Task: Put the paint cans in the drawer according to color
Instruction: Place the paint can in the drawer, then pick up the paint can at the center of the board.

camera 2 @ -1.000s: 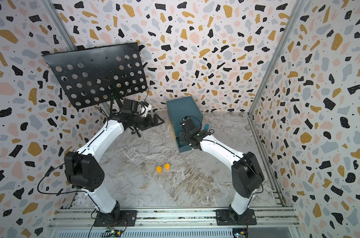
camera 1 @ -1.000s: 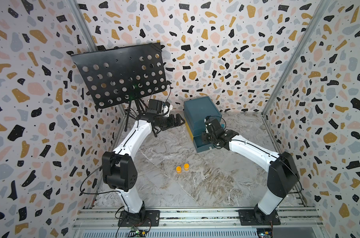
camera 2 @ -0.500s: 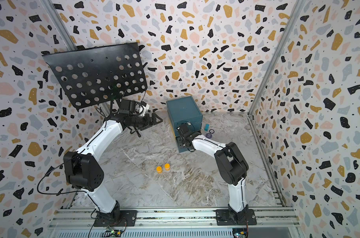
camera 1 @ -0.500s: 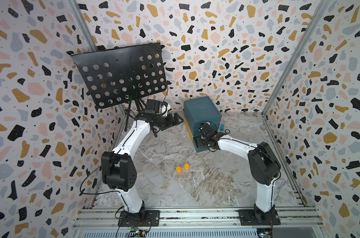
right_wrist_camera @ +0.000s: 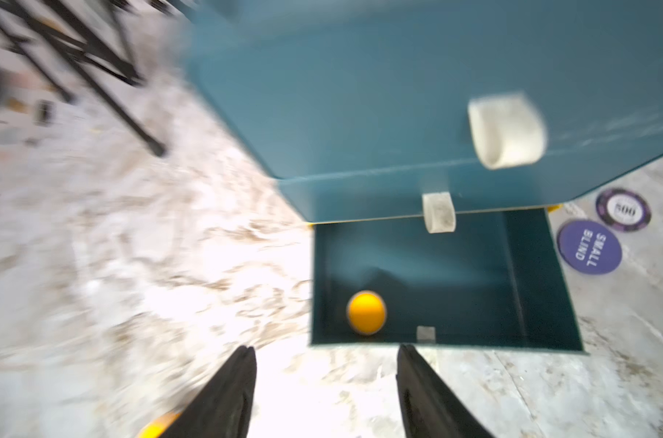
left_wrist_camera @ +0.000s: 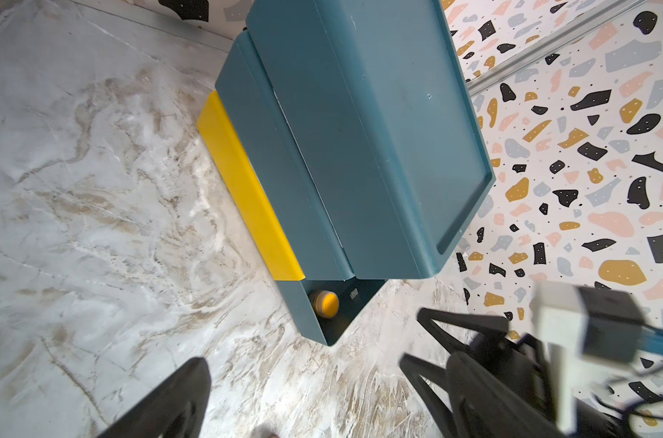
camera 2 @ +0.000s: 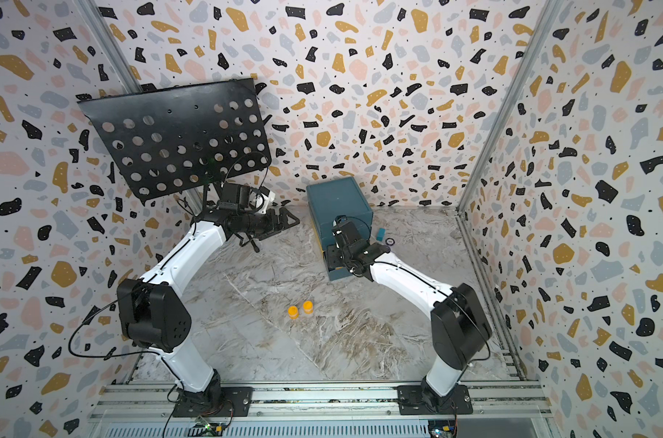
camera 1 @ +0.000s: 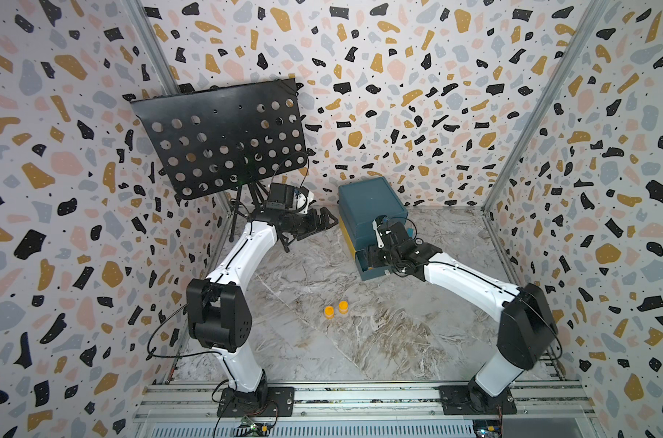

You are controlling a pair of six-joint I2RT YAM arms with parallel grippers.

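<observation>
We read the floor point(camera 1: 379, 333) as a clock face from the top views, with twelve at the back wall. The teal drawer unit point(camera 1: 367, 201) stands at about twelve to one. Its bottom drawer point(right_wrist_camera: 542, 284) is pulled out toward six. A shut teal drawer front point(left_wrist_camera: 246, 182) shows above it.

One orange paint can point(right_wrist_camera: 366, 313) sits inside the open drawer. It is close to the front wall, to one side of the small handle. The arm hides it in both top views.

The right gripper point(right_wrist_camera: 326, 349) hangs over the front edge of that drawer. Its jaws are spread and nothing is between them.

Two more orange paint cans stand upright near the dial's centre. They sit side by side with a thin gap, one point(camera 1: 328, 311) at nine of the other point(camera 1: 343, 306). Both are at about seven from the open drawer and well apart from it.

The left gripper point(camera 1: 322, 222) is at nine of the drawer unit, just beside it and touching nothing. In the left wrist view one finger point(left_wrist_camera: 178, 398) sits far off to the side over bare floor, so we read these jaws as parted and empty.

A black perforated music stand point(camera 1: 223, 140) fills ten to eleven. Two poker chips lie on the floor at three of the unit, one purple and lettered SMALL BLIND point(right_wrist_camera: 589, 246), one marked 500 point(right_wrist_camera: 623, 209).
</observation>
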